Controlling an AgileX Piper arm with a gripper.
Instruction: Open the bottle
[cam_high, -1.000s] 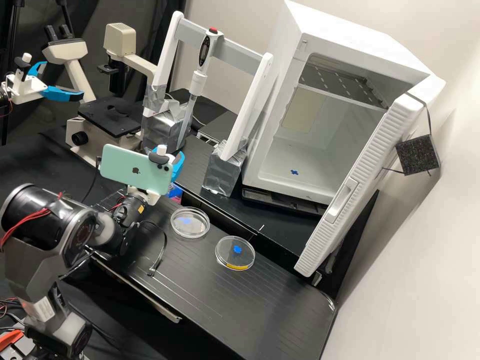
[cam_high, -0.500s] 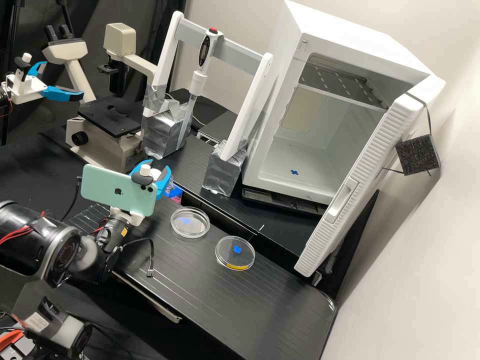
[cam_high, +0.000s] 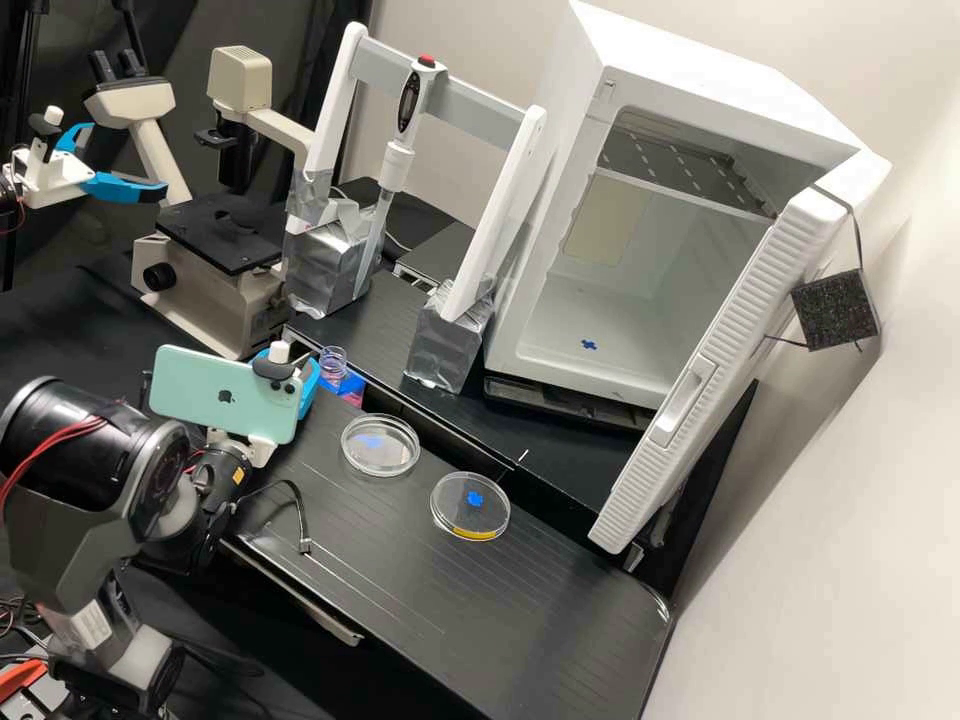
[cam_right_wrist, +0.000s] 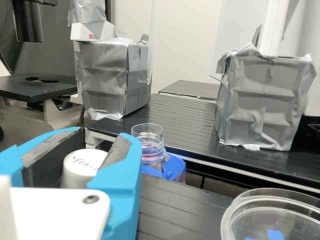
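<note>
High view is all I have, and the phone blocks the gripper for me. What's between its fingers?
Observer: A white cap, gripped by the gripper.

Operator: That fits; I see the bottle's bare neck. Anything marked on the cap?

Observer: Yes, dark handwriting on its upper face.

Operator: And what are the fingers' inner faces like?

Observer: They carry dark grey pads, unlike the bright blue outside.
</note>
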